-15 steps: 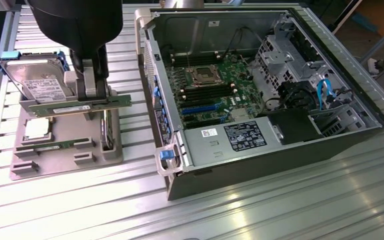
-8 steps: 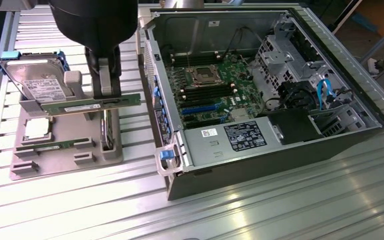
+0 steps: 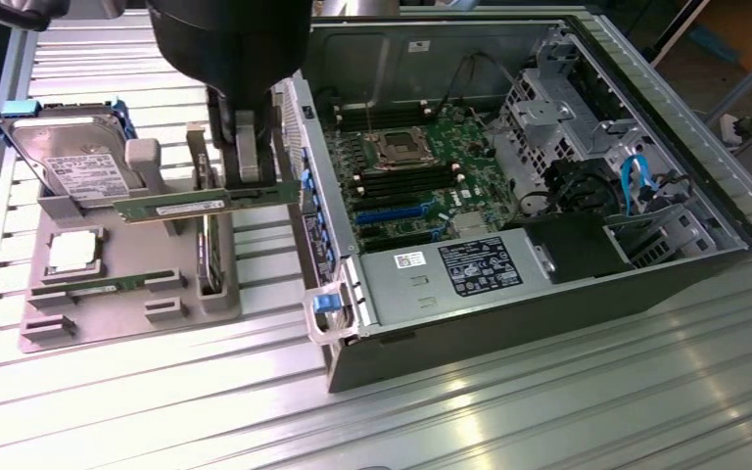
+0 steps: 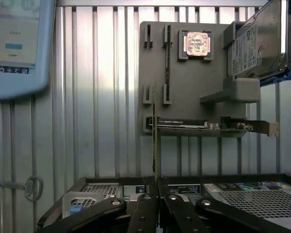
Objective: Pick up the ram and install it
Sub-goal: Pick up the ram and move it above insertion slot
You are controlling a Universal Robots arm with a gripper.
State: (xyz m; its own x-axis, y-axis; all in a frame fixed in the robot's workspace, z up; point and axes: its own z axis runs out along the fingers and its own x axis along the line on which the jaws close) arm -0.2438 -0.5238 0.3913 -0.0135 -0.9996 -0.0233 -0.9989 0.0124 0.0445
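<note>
We look down on a metal table [image 3: 546, 411] whose top is made of long ribbed slats [image 3: 128, 411], silver-grey and lying side by side. Light from above glares white on the slats toward the exterior view's lower right, and the grooves between them stay dark. In the wrist view the same slats carry pale streaks of reflected light. Past the table's far corner, at the exterior view's upper right, we see a dim grey floor [image 3: 713, 83], too cluttered to make out.

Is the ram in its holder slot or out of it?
Out: the gripper, shut on the ram, holds it in the air above the grey holder.
</note>
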